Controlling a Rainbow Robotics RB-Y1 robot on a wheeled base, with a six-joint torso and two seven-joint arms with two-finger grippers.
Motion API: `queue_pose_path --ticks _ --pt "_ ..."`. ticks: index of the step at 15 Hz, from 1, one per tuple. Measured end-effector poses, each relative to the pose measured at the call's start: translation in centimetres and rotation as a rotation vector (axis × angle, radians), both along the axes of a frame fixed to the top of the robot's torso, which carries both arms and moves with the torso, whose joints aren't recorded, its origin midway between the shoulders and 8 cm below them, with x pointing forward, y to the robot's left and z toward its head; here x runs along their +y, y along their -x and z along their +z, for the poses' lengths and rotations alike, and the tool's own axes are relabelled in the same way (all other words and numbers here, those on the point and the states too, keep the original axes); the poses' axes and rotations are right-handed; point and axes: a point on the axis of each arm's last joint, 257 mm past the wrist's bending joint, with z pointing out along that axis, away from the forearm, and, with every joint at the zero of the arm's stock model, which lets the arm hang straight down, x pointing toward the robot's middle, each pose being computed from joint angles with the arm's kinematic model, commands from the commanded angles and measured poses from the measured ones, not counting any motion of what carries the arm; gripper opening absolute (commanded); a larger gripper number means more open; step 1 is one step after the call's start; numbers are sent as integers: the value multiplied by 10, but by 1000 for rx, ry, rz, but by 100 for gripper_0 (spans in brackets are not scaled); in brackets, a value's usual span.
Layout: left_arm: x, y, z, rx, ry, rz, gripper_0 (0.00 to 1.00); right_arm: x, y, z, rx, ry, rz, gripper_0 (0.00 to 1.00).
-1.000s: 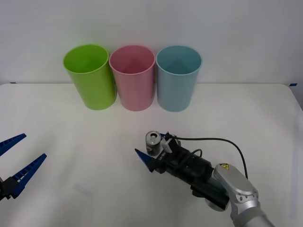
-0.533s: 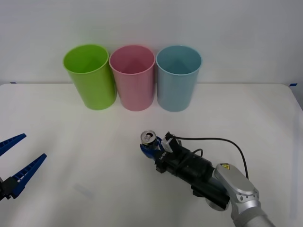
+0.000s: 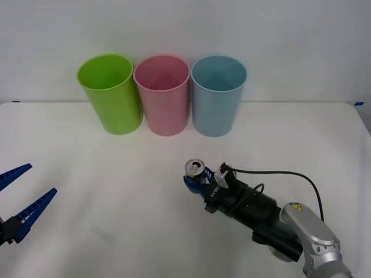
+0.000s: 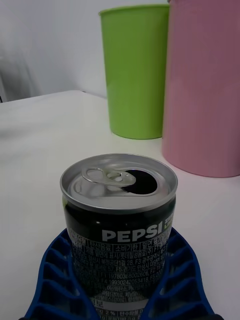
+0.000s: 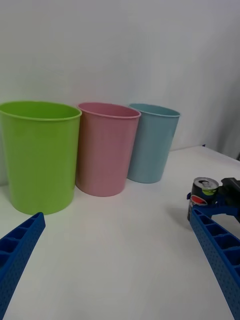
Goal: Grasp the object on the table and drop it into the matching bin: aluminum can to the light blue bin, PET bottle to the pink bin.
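The right claw (image 3: 196, 179) pinches the can (image 3: 195, 171) upright between its blue fingers (image 4: 176, 280), just above the white tabletop (image 3: 116, 174) in front of the light blue bin (image 3: 218, 95) and pink bin (image 3: 163, 94). The left claw (image 3: 17, 200) rests spread, well apart.

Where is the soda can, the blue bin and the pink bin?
can (image 3: 195, 168), front view, on its shiny top
blue bin (image 3: 217, 110), front view, on its outer wall
pink bin (image 3: 166, 110), front view, on its outer wall
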Motion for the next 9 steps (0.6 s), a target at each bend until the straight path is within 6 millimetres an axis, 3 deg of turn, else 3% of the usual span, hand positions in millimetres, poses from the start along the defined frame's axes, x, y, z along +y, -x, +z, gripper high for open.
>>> queue_pose_path --ticks 5,9 --pt "0 0 0 0 0 0 100 -37 26 38 -13 -67 -46 0" --pt "0 0 0 0 0 0 100 -67 50 81 4 -150 -80 0"
